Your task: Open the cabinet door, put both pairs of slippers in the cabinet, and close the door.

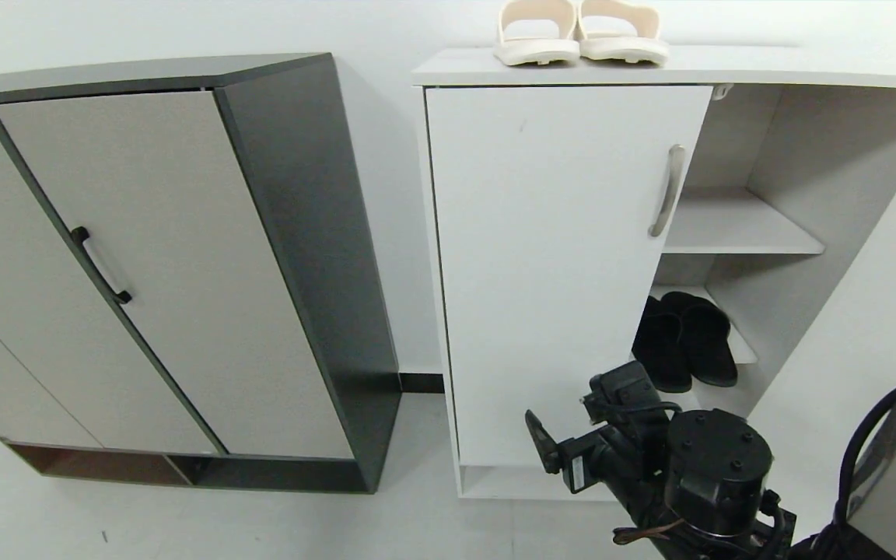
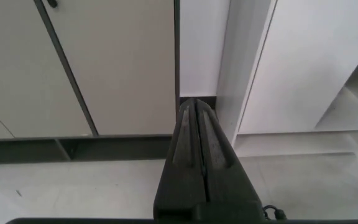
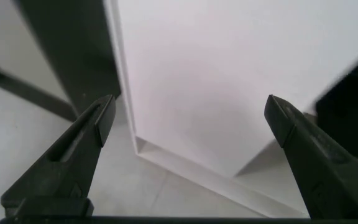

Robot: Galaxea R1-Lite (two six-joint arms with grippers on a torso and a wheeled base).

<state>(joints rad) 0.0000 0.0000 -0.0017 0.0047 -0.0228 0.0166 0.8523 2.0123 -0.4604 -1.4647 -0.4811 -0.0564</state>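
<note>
The white cabinet [image 1: 736,66] stands with its left door [image 1: 549,257] shut and its right side open. A pair of black slippers [image 1: 685,338] lies side by side on the lower shelf [image 1: 742,348] inside. A pair of cream slippers [image 1: 579,31] sits on the cabinet's top. The right gripper [image 3: 190,104] hangs low before the shut door, fingers spread wide and grasping nothing. The left gripper [image 2: 194,109] is clenched, empty, pointing at the gap between the white cabinet and the dark grey cabinet [image 1: 300,233] beside it.
</note>
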